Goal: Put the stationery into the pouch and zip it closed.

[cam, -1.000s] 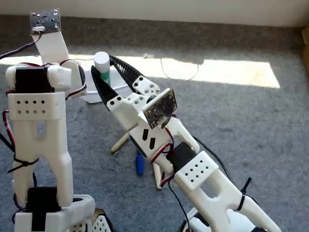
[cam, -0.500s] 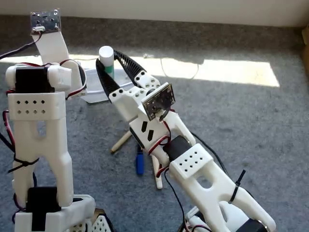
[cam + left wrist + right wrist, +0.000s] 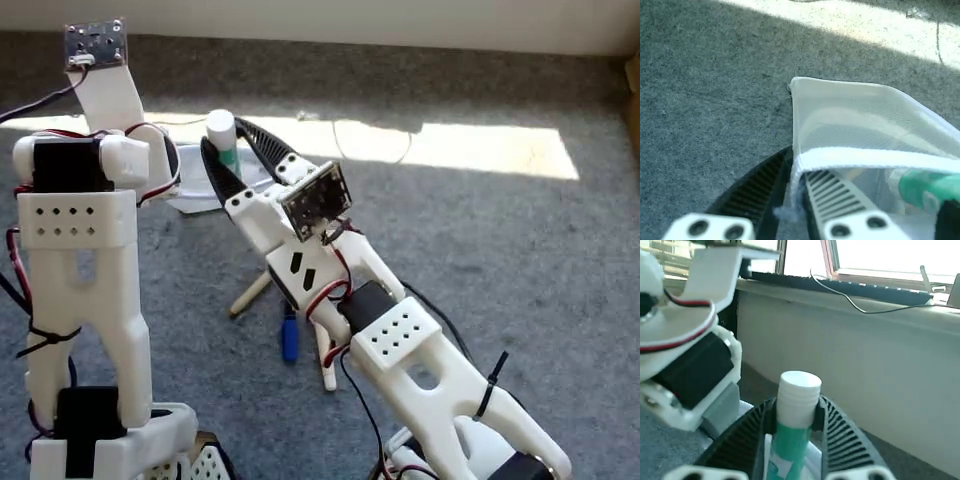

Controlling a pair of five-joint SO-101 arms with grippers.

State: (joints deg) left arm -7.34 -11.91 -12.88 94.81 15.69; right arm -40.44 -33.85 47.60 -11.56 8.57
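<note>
My right gripper (image 3: 222, 137) is shut on a glue stick (image 3: 221, 130) with a white cap and a green body, held upright over the white mesh pouch (image 3: 195, 195). In the right wrist view the glue stick (image 3: 794, 425) stands between the black fingers (image 3: 747, 437) of the right gripper (image 3: 796, 406). My left gripper (image 3: 796, 176) is shut on the pouch's white rim (image 3: 860, 157) and holds the mouth up. The green body of the glue stick (image 3: 925, 186) shows through the mesh. A blue pen (image 3: 289, 338) lies on the carpet under the right arm.
Two pale sticks (image 3: 250, 293) lie on the grey carpet (image 3: 500, 250) beside the pen, one partly under the right arm. The left arm's white body (image 3: 80, 250) stands close on the left. A thin cable (image 3: 370, 150) runs across the sunlit strip at the back.
The right gripper carried the glue stick up and farther back, then lowered it a little over the pouch. The left arm has kept still.
</note>
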